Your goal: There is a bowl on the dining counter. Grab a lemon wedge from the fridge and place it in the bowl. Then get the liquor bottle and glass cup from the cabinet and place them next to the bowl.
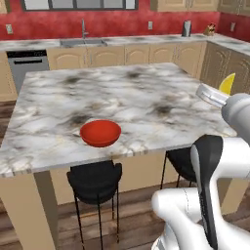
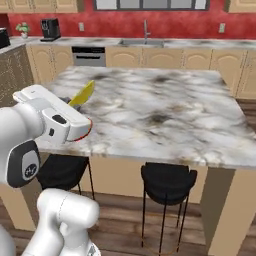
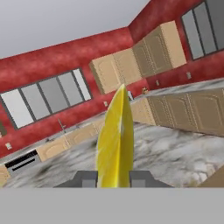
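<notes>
This is a home kitchen. A large dining counter [image 1: 141,97] with a veined marble top stands in the middle, with black stools [image 1: 95,181] under its edge. Behind it, along a red wall [image 1: 117,22], run light wood cabinets [image 1: 146,53] with a sink [image 1: 83,43], a faucet [image 1: 83,28] and a steel dishwasher [image 1: 28,66].

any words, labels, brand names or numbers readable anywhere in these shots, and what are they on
None: no view carries readable text.
Lemon wedge, held in the gripper: plain yellow, no label.
Red bowl on the dining counter: no marking.
Dishwasher control strip: dark, too small to show any writing.
Coffee machine on the wall counter: too small and blurred to read.
Wall outlets: blank plates.
</notes>
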Controlling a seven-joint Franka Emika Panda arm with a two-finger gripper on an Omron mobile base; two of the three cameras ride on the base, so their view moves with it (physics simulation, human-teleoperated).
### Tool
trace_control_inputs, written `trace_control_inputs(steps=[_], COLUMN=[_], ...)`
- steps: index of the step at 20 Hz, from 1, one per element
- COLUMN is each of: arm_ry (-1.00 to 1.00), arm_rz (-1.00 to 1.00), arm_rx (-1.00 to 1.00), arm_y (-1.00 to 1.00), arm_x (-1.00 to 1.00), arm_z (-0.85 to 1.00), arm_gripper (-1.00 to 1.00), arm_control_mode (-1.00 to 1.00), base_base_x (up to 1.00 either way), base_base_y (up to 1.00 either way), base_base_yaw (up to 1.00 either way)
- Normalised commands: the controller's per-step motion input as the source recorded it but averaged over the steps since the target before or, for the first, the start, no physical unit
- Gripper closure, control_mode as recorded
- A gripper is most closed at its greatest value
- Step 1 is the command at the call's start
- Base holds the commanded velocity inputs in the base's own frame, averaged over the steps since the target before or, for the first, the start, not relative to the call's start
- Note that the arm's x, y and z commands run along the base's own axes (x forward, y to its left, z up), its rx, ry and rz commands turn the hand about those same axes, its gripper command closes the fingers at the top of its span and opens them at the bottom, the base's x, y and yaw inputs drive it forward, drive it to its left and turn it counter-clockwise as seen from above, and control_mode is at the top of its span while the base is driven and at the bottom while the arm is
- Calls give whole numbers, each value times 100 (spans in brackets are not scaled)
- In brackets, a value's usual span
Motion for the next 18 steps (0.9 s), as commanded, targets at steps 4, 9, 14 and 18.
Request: trace_control_inputs(steps=[4, 9, 14, 18], arm_ry=[0, 0, 0, 0], arm_rz=[0, 0, 0, 0], arm_rx=[0, 0, 0, 0], arm_y=[0, 0, 0, 0], arm_x=[0, 0, 0, 0], arm_z=[0, 0, 0, 0], arm_gripper=[100, 100, 100, 100], arm_control_mode=[100, 100, 100, 100], base_base_x=[3, 39, 51, 57], base_base_y=[79, 38, 4, 0], base_base_yaw=[37, 21, 14, 11])
